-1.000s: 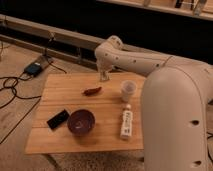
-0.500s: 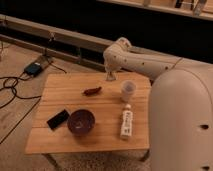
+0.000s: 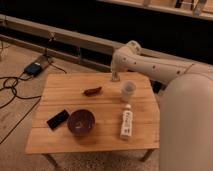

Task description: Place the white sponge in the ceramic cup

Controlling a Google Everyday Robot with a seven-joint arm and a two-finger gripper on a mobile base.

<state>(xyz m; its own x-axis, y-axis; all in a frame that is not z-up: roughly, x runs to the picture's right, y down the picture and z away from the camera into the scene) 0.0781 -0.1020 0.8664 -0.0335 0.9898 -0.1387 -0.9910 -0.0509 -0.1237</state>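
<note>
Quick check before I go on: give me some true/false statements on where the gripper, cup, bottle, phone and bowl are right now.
1. The ceramic cup stands upright on the wooden table. True.
2. The white bottle lies inside the purple bowl. False: it lies on the table, to the right of the bowl in the picture.
3. The gripper is at the table's far edge, just left of the cup in the picture. True.
4. The black phone lies between the cup and the bottle. False: it lies left of the bowl.
5. A reddish-brown object lies left of the cup. True.
</note>
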